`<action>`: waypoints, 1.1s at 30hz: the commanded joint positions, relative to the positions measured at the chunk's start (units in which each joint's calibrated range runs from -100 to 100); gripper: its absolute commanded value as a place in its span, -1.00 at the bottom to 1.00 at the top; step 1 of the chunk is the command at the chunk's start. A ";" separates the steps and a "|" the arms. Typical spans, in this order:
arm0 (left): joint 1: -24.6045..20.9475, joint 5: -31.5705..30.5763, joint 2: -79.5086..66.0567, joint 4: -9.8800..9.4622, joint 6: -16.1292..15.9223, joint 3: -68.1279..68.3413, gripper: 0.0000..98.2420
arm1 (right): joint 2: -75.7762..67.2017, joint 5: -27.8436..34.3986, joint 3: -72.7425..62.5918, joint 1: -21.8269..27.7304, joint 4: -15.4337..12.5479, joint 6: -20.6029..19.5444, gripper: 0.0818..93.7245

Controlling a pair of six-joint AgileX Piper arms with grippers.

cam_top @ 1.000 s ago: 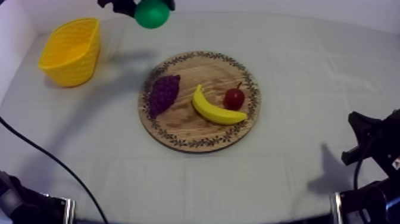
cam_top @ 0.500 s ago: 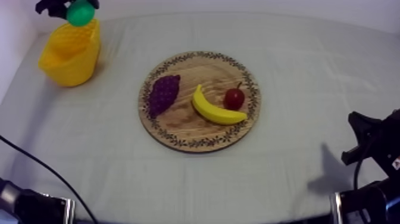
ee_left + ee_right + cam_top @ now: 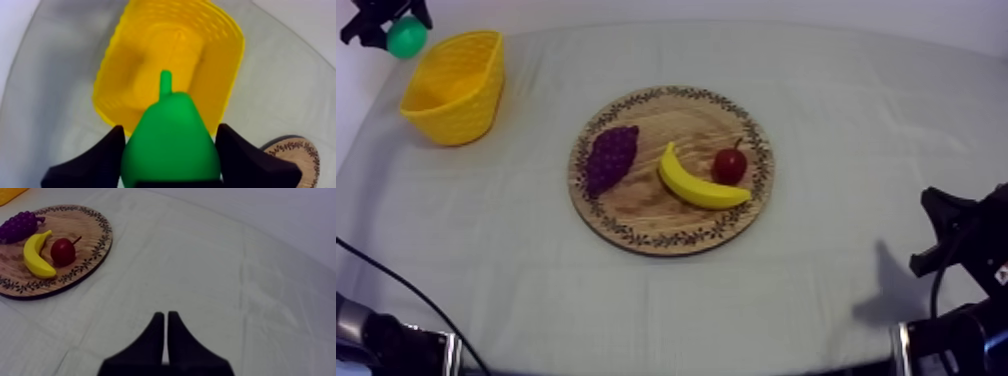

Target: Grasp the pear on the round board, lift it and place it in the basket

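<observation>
Grey-white cloth [image 3: 856,130] — smooth green pear [image 3: 170,142] near perforated yellow basket [image 3: 227,55].

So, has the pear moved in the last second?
Yes. In the top view the pear has travelled left, from beyond the board to left of the yellow basket.

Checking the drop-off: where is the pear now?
Top view, far left: the pear is held in the left end effector, just left of the yellow basket, not yet inside.
</observation>
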 commanded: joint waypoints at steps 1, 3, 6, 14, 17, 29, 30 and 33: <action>-0.41 -0.16 1.79 -0.06 0.05 -0.56 0.18 | -0.04 0.02 -0.05 -0.01 -0.01 0.04 -0.99; -0.72 -0.66 3.90 -0.04 -0.02 -1.47 0.18 | -0.04 0.02 -0.05 -0.01 -0.01 0.04 -0.99; -1.07 -1.61 7.56 -0.02 -0.19 -2.94 0.18 | -0.04 0.02 -0.05 -0.01 -0.01 0.04 -0.99; -1.87 -3.97 19.28 0.75 -0.90 -8.56 0.18 | -0.04 0.02 -0.05 -0.01 -0.01 0.04 -0.99; -1.77 -4.60 23.44 0.82 -1.02 -10.38 0.18 | -0.04 0.02 -0.05 -0.01 -0.01 0.04 -0.99; -1.08 -5.72 33.18 2.36 -1.31 -16.20 0.36 | -0.04 0.02 -0.05 -0.01 -0.01 0.04 -0.99; -1.09 -5.76 33.28 2.60 -1.30 -16.49 0.42 | -0.04 0.02 -0.05 -0.01 -0.01 0.04 -0.99; -1.13 -5.81 33.44 3.17 -1.28 -17.38 0.63 | -0.04 0.02 -0.05 -0.01 -0.01 0.04 -0.99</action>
